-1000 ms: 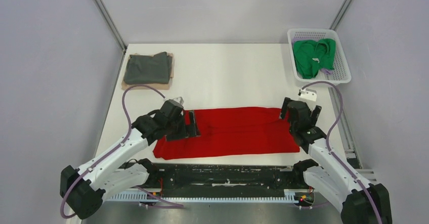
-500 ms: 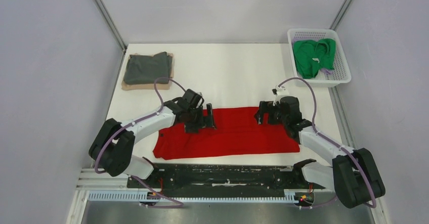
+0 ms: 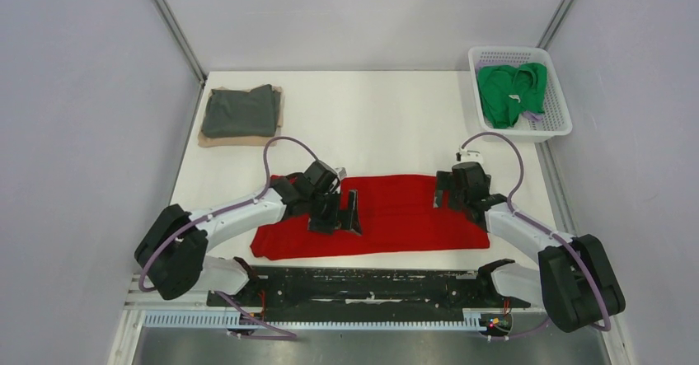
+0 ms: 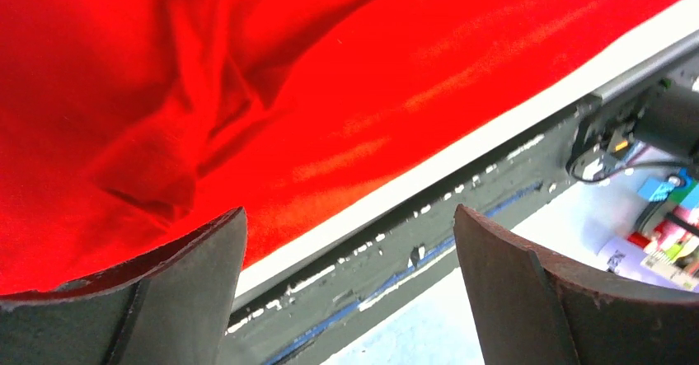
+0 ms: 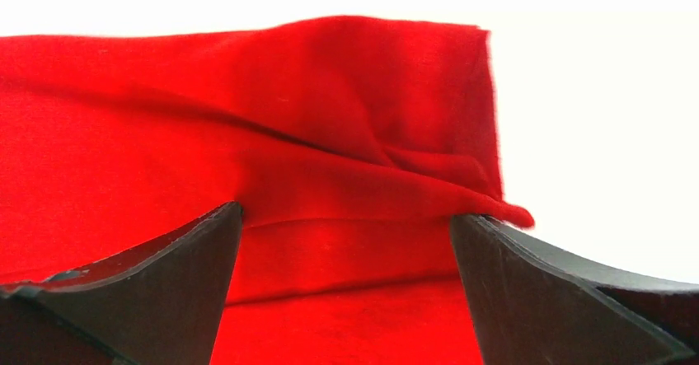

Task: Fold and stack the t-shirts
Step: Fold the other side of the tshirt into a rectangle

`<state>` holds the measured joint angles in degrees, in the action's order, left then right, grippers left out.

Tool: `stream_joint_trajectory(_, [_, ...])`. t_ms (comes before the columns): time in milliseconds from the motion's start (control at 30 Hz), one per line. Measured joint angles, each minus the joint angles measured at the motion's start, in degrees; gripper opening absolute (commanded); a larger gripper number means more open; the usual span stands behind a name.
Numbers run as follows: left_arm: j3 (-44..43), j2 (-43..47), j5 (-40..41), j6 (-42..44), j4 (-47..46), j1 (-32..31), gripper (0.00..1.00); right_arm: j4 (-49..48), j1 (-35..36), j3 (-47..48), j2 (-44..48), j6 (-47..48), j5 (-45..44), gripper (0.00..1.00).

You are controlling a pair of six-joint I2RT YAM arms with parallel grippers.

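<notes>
The red t-shirt (image 3: 396, 212) lies as a long folded band across the front of the table. My left gripper (image 3: 338, 215) is open over its left-middle part; in the left wrist view (image 4: 346, 291) the jaws stand wide apart and empty, with red cloth (image 4: 247, 93) above them. My right gripper (image 3: 452, 196) is open over the shirt's right part; in the right wrist view (image 5: 346, 291) the jaws straddle a raised fold of the red cloth (image 5: 330, 134). A dark grey t-shirt (image 3: 239, 111) lies folded on a tan one (image 3: 216, 140) at the back left. A green t-shirt (image 3: 513, 91) is in the basket.
The white lattice basket (image 3: 557, 126) stands at the back right corner. A black rail (image 3: 371, 283) runs along the table's front edge, also seen in the left wrist view (image 4: 462, 208). Grey walls close in both sides.
My left gripper has moved right and toward the front over the red shirt. My right gripper moved left onto the shirt, then slightly back right. Both stay open.
</notes>
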<state>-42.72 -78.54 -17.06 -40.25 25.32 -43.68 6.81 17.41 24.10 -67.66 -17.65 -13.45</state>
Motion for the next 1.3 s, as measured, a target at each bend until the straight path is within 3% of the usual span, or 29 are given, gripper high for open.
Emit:
stream_joint_trajectory(367, [-3.37,7.89,1.25,0.42,1.81,-4.55,1.0,5.77,-0.11,0.5,4.26,-1.14,-16.55,0.98])
stream_joint_trajectory(533, [-6.14,3.78,10.03,0.04,4.61,-0.76,1.0,3.04,-0.13,0.52,10.27,2.01,-11.06,0.98])
stream_joint_trajectory(733, [-6.08,-3.3,12.17,-1.95,1.7,3.43,1.0,-2.93,-0.11,0.5,12.48,4.7,-2.38,0.98])
stream_joint_trajectory(967, [-3.5,-6.29,7.04,-1.97,-5.03,1.6,1.0,-6.45,-0.11,0.5,10.14,5.27,2.43,0.98])
stream_joint_trajectory(1167, [-1.46,-6.21,-1.07,-1.09,-12.11,-5.53,1.0,-8.13,-0.13,0.5,7.78,5.27,5.27,0.98])
stream_joint_trajectory(1300, [-1.49,-5.07,-2.93,1.2,-11.17,-8.39,1.0,-8.72,-0.11,0.5,7.43,5.27,6.12,0.98])
